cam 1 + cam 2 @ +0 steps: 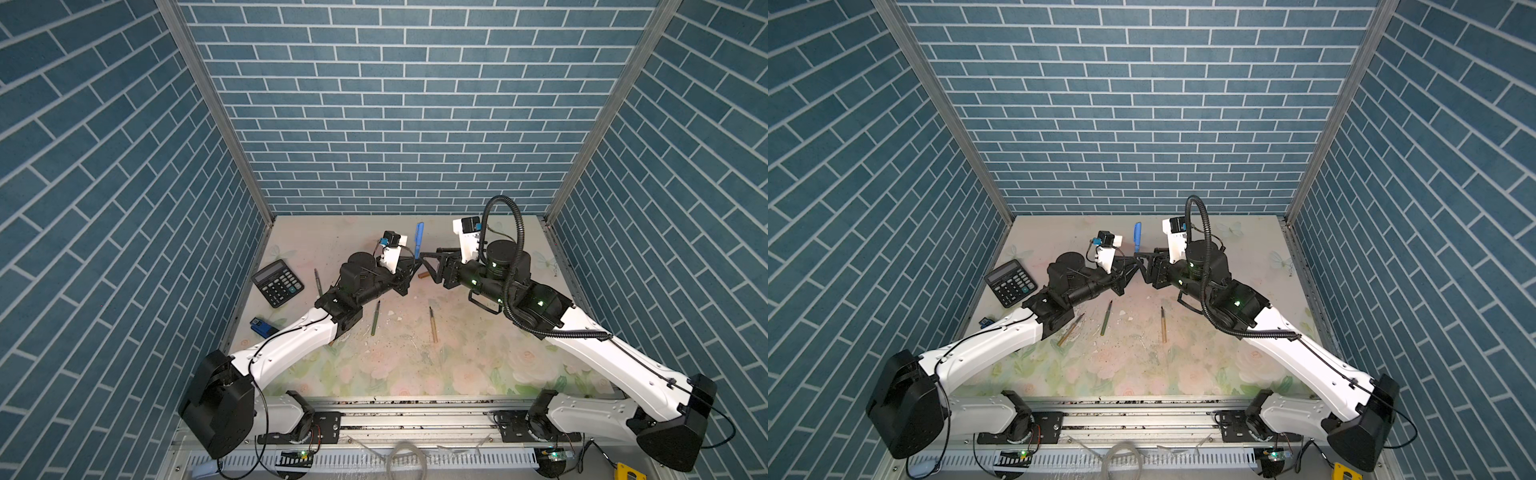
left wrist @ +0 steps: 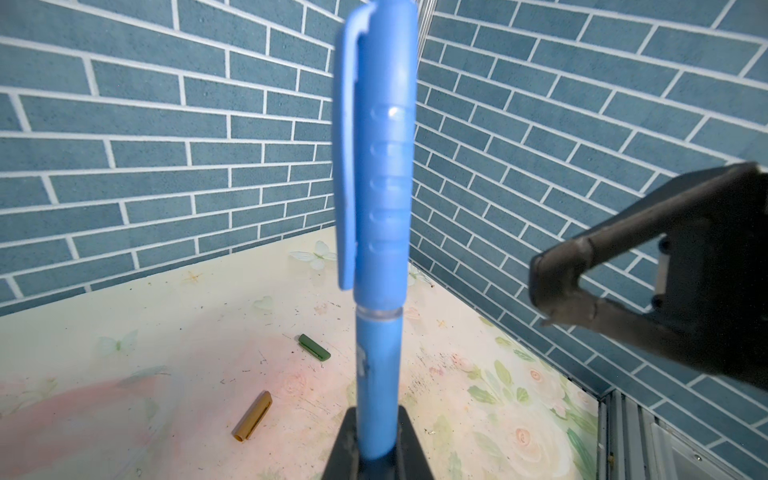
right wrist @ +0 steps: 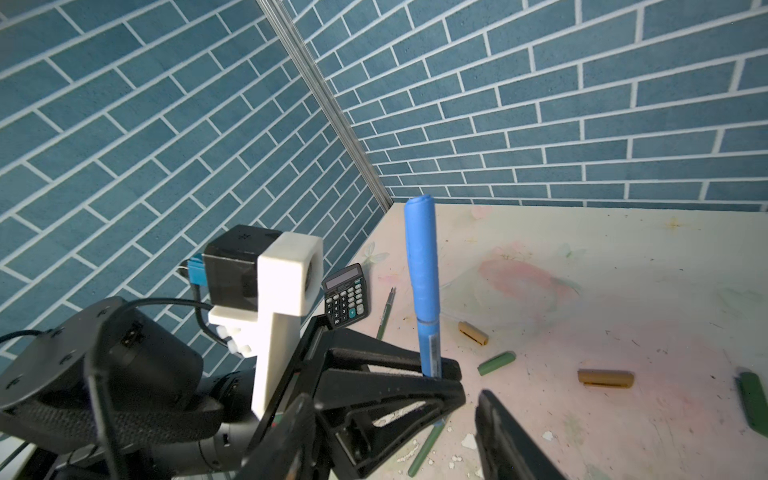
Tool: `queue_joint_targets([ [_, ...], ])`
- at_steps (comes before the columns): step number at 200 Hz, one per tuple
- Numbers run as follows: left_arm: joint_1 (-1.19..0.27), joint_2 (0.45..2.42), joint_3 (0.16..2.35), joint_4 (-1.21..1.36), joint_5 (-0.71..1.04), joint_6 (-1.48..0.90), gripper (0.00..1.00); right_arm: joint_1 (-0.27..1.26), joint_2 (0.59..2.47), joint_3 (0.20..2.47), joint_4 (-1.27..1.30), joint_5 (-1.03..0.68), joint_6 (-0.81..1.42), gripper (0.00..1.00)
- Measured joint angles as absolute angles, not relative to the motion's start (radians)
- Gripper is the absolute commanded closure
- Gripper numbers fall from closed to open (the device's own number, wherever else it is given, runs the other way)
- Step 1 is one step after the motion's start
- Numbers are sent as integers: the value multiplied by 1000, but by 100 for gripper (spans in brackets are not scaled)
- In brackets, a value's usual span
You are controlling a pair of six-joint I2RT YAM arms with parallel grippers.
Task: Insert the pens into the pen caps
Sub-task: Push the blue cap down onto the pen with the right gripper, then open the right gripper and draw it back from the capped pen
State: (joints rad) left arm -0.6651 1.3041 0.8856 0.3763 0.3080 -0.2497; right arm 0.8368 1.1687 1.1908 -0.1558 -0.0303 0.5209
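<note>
My left gripper (image 1: 417, 261) is shut on the lower end of a blue pen (image 1: 419, 237), which stands upright above the table's back middle. A blue pen cap (image 2: 384, 166) sits on the pen's upper end, down to a clear ring. My right gripper (image 1: 428, 266) is open right beside the left one, its fingers (image 2: 561, 286) apart from the pen. A green pen (image 1: 375, 318) and a tan pen (image 1: 433, 325) lie on the table nearer the front. Loose caps lie around: tan (image 3: 473, 333), green (image 3: 496, 363), brown (image 3: 605, 378) and dark green (image 3: 754, 403).
A black calculator (image 1: 277, 282) lies at the left of the floral table, with a dark pen (image 1: 318, 282) beside it. A small blue object (image 1: 261, 326) sits by the left wall. Brick-patterned walls close in the back and both sides.
</note>
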Motion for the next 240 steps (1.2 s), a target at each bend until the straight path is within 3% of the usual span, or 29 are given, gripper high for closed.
queue_joint_targets([
  [33,-665,1304,874,380,321,-225,100,750,1196,1299,-251,-72,501,53],
  [105,-665,1324,868,366,354,-212,100,716,1368,1474,-329,-220,441,54],
  [139,-665,1324,868,359,358,-205,100,713,1420,1503,-332,-229,429,62],
  [198,-665,1324,868,357,361,-202,100,705,1440,1510,-332,-227,417,89],
  [240,-665,1313,868,327,345,-202,100,701,1440,1468,-273,-253,419,94],
])
